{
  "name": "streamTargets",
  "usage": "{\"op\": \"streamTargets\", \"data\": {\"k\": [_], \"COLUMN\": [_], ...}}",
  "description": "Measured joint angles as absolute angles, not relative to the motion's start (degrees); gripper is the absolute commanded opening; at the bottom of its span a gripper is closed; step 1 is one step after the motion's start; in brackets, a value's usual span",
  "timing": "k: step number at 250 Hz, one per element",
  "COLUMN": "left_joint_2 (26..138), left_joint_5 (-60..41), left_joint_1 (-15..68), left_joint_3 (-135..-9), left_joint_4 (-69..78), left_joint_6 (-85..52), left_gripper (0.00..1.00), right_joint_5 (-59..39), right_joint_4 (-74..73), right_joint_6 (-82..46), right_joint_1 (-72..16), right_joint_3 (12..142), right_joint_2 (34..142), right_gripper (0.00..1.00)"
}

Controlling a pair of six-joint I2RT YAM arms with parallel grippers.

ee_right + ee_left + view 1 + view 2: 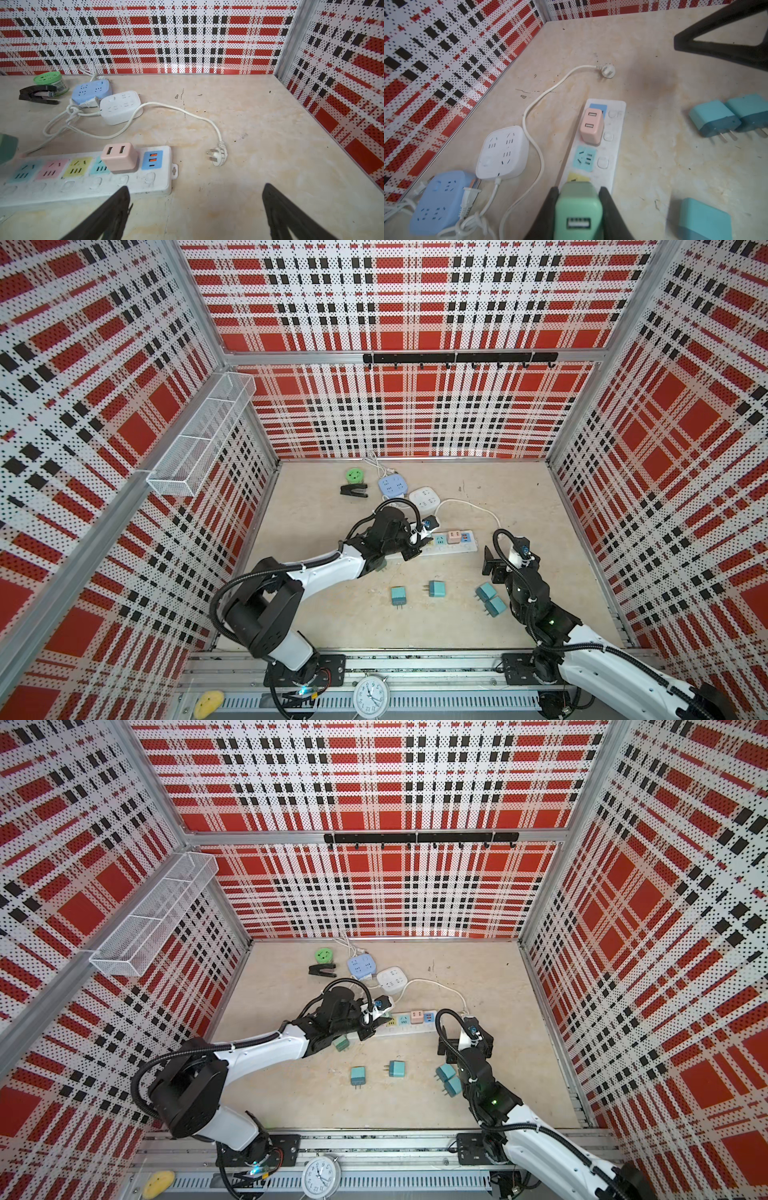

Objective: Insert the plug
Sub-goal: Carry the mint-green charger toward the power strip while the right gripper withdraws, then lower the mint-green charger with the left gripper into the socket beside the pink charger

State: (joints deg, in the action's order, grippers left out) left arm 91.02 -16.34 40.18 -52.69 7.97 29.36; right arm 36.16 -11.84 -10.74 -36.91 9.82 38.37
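Note:
A mint-green USB plug (578, 209) sits between the two black fingers of my left gripper (578, 189), which is shut on it. The plug hovers at the left end of the white power strip (612, 149), just short of its yellow socket (578, 177). In a top view another green plug (340, 1043) shows under the left wrist. A pink adapter (591, 125) is plugged into the strip. My right gripper (196, 188) is open and empty over bare table off the right end of the strip (83, 187). The green plug's prongs are hidden.
Several loose teal plugs (436, 588) lie on the table in front of the strip. Behind it are a white square socket (424, 497), a blue socket (392, 486), a black stapler (354, 490) and a green round tub (354, 476). A white cord ends in a plug (217, 158).

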Motion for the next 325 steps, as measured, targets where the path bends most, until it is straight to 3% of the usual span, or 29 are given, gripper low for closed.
{"op": "streamTargets", "data": {"k": [56, 130, 325], "left_joint_2": [98.8, 105.9, 114.3], "left_joint_5": [-19.4, -24.1, -28.0], "left_joint_1": [39.6, 38.2, 39.5], "left_joint_3": [-64.5, -77.0, -83.4], "left_joint_4": [-1.7, -16.8, -22.0], "left_joint_6": [35.2, 43.6, 47.9], "left_gripper": [0.00, 0.00, 0.00], "right_joint_5": [34.1, 24.3, 20.4], "right_joint_4": [-10.9, -7.9, -6.4], "right_joint_6": [-11.7, -16.7, -20.1], "right_joint_1": [-35.0, -23.3, -20.8], "right_joint_3": [9.8, 9.8, 9.8], "right_joint_2": [35.7, 34.4, 36.2], "right_gripper": [1.00, 1.00, 1.00]}}
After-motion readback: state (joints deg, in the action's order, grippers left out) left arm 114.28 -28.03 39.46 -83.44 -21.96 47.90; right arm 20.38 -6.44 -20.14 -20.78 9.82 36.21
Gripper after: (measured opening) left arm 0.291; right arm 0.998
